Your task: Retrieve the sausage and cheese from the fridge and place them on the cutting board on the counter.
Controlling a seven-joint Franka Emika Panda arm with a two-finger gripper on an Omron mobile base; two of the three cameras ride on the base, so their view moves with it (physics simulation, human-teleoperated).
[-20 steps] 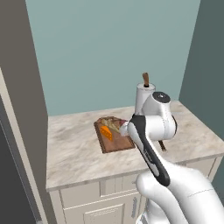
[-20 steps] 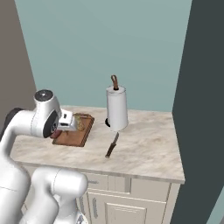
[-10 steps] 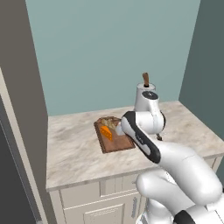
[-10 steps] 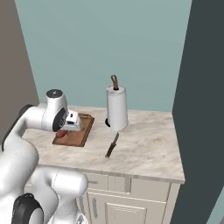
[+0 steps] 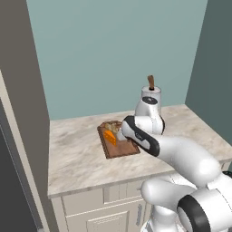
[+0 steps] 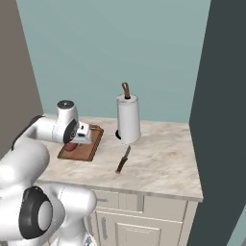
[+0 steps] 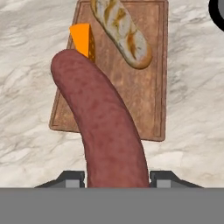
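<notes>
The gripper [image 7: 117,179] is clamping the sausage [image 7: 105,131] between its two fingertips, the reddish-brown link sticking out ahead of the hand and hanging above the near part of the cutting board [image 7: 151,78]. On the board, the cheese [image 7: 83,40] is sitting as an orange wedge by the left edge in the hand view, just past the sausage's rounded tip, and a speckled bread loaf [image 7: 121,30] is lying slantwise toward the far end. The board is resting on the counter [image 5: 77,154], back from its front edge, with the white arm reaching over it. In the right base view, a knife [image 6: 123,160] is lying on the worktop to the board's right, and beyond it a paper towel roll [image 6: 128,119] is standing upright near the back edge.
</notes>
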